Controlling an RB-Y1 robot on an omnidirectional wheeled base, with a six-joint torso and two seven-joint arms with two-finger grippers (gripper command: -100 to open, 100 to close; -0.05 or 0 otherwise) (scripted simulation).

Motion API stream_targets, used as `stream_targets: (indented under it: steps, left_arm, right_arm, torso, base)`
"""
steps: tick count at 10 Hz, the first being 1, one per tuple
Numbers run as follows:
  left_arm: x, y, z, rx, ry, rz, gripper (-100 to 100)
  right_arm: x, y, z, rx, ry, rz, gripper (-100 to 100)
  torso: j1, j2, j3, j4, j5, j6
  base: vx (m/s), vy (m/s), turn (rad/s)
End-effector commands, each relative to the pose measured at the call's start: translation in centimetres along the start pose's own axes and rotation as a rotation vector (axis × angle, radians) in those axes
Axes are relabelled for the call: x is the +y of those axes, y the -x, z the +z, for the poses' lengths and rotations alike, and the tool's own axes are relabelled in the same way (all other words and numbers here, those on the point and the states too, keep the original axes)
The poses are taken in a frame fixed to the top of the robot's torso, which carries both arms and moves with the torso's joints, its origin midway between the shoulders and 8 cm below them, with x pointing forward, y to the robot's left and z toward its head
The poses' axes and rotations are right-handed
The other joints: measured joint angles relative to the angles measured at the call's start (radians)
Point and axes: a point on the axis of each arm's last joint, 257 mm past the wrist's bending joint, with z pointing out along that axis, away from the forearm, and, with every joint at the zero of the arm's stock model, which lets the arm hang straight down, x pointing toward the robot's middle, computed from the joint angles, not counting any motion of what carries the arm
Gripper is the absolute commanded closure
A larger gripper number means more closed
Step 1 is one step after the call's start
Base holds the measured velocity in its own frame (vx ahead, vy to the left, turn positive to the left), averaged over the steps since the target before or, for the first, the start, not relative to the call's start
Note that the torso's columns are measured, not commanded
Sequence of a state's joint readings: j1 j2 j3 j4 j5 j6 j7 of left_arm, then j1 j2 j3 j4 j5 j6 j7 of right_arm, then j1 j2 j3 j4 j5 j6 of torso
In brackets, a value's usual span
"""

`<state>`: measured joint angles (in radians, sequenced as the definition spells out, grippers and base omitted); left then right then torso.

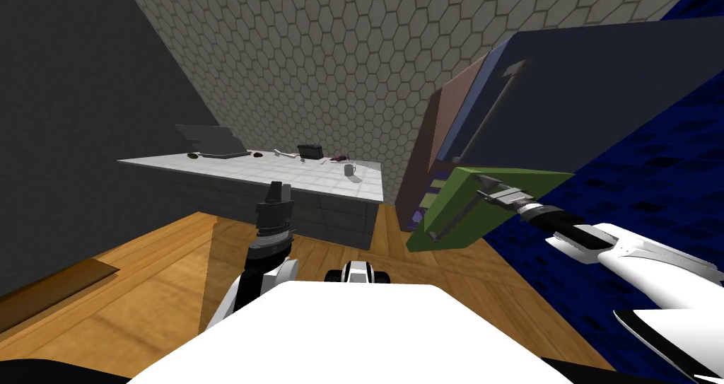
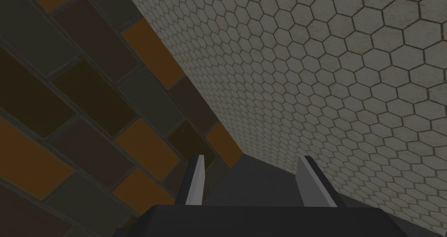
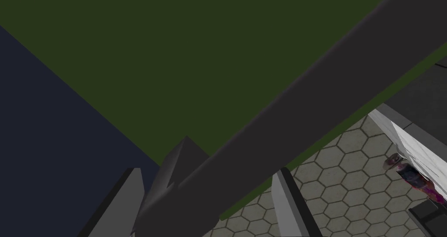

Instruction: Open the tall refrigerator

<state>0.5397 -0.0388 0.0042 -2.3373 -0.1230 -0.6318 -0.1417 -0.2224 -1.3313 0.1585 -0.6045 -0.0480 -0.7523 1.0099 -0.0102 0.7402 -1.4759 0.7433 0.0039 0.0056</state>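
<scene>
**A:** Which claw is closer to the job?

**B:** The right claw, easily. The fridge stands tall on the right, and its green door juts out from it low down. I judge it to be already ajar. The left claw is held up well apart on the left, in front of the counter, with its fingers spread on nothing.

**A:** Where is the handle?

**B:** The handle is a dark bar running the length of the green door. In the right wrist view the bar crosses between the claw's two fingers, close to the claw's body, with the green door just behind it.

**A:** Is it gripped?

**B:** No. The claw is spread wide and straddles the bar. One finger stands clear of it, with wall tile showing in the gap.

**A:** So what does the next move depend on?

**B:** The bar's long axis lies crosswise to the fingers. I think the claw should close across it, then pull along the door's arc, away from the fridge.
</scene>
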Motion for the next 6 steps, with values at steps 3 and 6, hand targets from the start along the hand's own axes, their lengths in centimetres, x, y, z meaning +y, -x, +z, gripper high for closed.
stream_targets:
  steps: [3,6]
  left_arm:
    - [0.0,0.0,0.0,0.000,0.000,0.000,0]
    - [0.0,0.0,0.0,0.000,0.000,0.000,0]
  right_arm:
    - [1.8,3.5,0.5,-0.093,0.087,0.007,100]
    - [7.4,5.3,2.0,-0.154,0.182,0.074,100]
  torso:
    - [0.007,-0.004,-0.002,-0.001,0.002,-0.001]
    - [0.009,-0.008,-0.004,-0.006,-0.002,-0.003]
  base:
    - [-0.202,-0.131,-0.011]
    - [-0.064,-0.137,-0.192]
